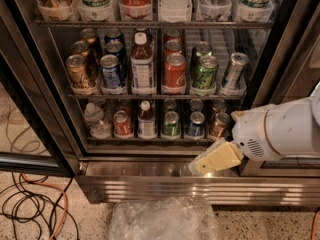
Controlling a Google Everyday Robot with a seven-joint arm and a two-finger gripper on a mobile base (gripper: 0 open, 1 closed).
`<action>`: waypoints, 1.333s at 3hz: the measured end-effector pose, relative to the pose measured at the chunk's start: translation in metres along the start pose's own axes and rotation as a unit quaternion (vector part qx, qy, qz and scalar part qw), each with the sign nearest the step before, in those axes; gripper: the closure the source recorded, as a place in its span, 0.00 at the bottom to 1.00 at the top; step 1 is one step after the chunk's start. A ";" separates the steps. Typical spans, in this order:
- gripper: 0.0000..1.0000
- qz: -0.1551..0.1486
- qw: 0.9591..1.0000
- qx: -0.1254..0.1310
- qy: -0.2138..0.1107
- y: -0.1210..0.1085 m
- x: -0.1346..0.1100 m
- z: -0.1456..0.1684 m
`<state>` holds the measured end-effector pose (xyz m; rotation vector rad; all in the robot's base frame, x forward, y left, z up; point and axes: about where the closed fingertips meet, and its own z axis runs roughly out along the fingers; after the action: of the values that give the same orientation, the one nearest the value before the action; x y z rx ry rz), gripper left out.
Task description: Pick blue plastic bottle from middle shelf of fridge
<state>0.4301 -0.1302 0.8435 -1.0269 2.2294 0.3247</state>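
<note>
The blue plastic bottle (142, 64) stands upright at the front of the middle shelf (235, 96) of the open fridge (150, 186). It has a white cap, a dark neck and a blue-and-white label. A blue can (112, 72) stands on its left and a red can (174, 71) on its right. My gripper (216, 159), tan at the end of a white arm (280, 131), hangs low at the right. It is in front of the fridge's steel base, below the lower shelf and well below and right of the bottle. It holds nothing.
The lower shelf holds a shorter white-capped bottle (146, 120) and small cans. The top rack (150, 23) carries tall cans and bottles. Dark door frames (30, 94) stand on both sides. A crumpled clear plastic bag (162, 219) and loose cables (35, 209) lie on the floor.
</note>
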 end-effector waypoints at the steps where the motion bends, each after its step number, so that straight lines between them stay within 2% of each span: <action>1: 0.00 0.001 0.999 0.027 -0.027 -0.011 -0.016 0.002; 2: 0.00 0.010 0.999 0.037 -0.036 -0.008 -0.014 0.004; 3: 0.00 0.025 0.997 0.028 -0.070 0.001 -0.017 0.041; 4: 0.00 0.035 0.990 0.043 -0.131 -0.017 -0.051 0.075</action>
<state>0.5021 -0.0766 0.8208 -0.8116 2.0261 0.3684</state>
